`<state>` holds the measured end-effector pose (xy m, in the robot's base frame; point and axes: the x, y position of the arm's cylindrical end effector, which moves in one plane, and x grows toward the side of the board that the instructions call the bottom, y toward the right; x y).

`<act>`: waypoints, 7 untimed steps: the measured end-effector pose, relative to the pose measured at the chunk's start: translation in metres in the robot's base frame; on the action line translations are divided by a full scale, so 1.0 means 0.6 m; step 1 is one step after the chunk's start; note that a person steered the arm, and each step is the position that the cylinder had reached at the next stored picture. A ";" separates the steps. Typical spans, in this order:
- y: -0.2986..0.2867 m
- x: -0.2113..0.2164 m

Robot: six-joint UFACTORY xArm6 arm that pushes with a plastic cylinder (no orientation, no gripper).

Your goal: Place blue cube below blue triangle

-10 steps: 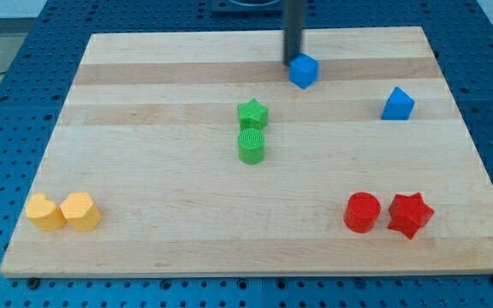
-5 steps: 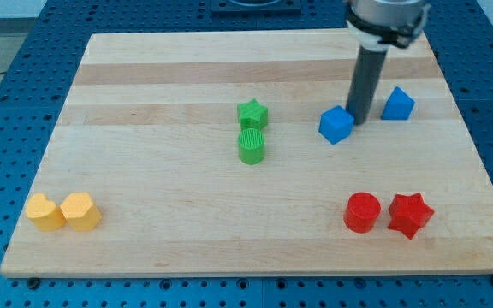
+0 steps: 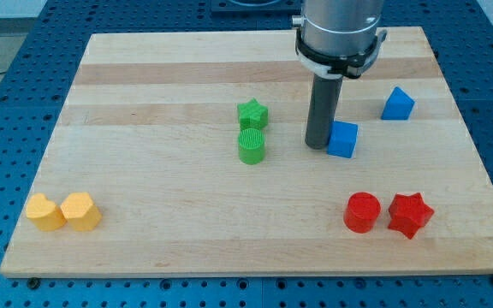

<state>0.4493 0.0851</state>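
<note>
The blue cube [image 3: 343, 139] lies right of the board's middle. The blue triangle [image 3: 397, 103] lies up and to the right of it, near the board's right edge. My tip [image 3: 317, 145] stands on the board right against the cube's left side, between the cube and the green blocks. The cube sits lower than the triangle and to its left, with a clear gap between them.
A green star [image 3: 252, 114] and a green cylinder [image 3: 252, 146] stand close together left of my tip. A red cylinder [image 3: 362, 212] and a red star [image 3: 410, 214] sit at the lower right. Two yellow blocks [image 3: 62, 211] sit at the lower left.
The blue cube moved from the board's top middle down and to the right. My tip went from the cube's right side to its left side.
</note>
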 end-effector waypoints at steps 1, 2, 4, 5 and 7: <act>0.062 0.014; 0.088 0.017; 0.144 0.071; 0.150 0.072; 0.177 -0.007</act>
